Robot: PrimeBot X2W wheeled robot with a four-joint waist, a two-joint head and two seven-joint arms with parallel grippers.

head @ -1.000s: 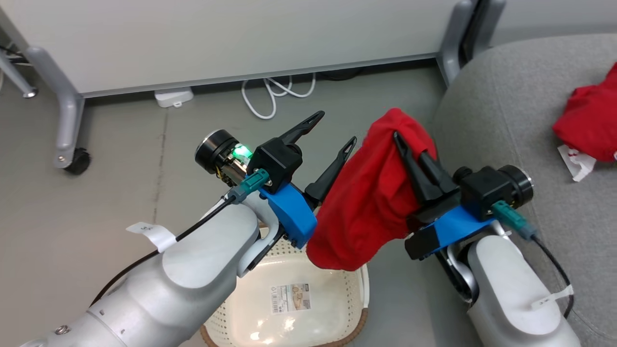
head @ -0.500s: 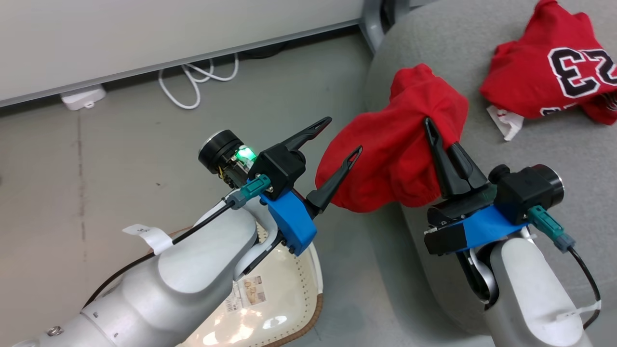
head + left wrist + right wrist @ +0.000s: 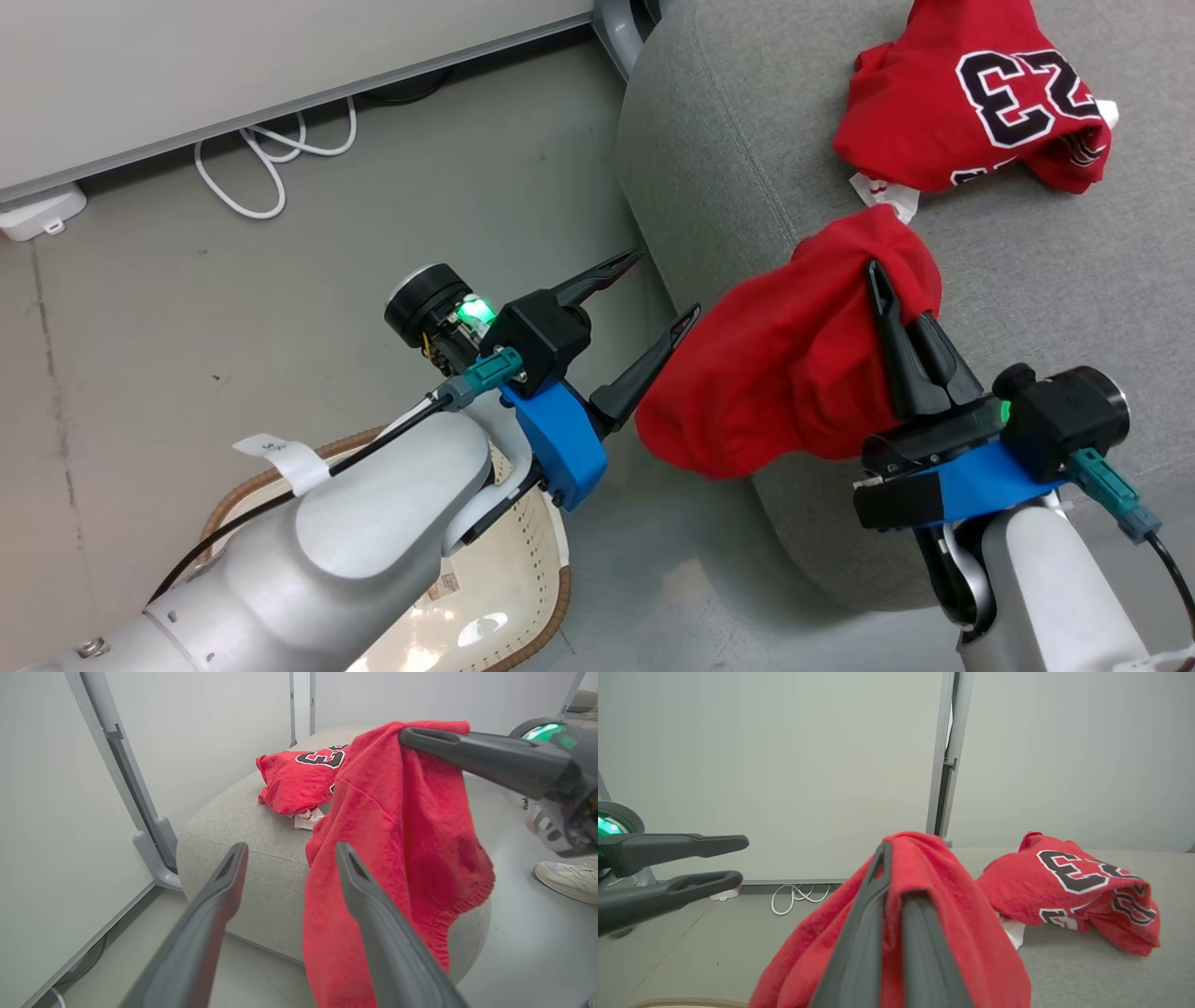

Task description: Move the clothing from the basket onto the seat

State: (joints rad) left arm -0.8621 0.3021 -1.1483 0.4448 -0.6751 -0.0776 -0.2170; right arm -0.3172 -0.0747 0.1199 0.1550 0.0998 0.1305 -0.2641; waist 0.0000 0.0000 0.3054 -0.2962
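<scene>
Now the right gripper pinches a plain red fabric garment over the edge of the light-grey upholstered seat.
Likely light and limp, it drapes; a bunched fold gives the best hold. Beside the seat, the left gripper is spread, empty.

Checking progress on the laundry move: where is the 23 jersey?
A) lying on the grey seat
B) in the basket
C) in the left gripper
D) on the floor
A: the jersey lies on the grey seat, while the right gripper holds the plain red garment.
</scene>
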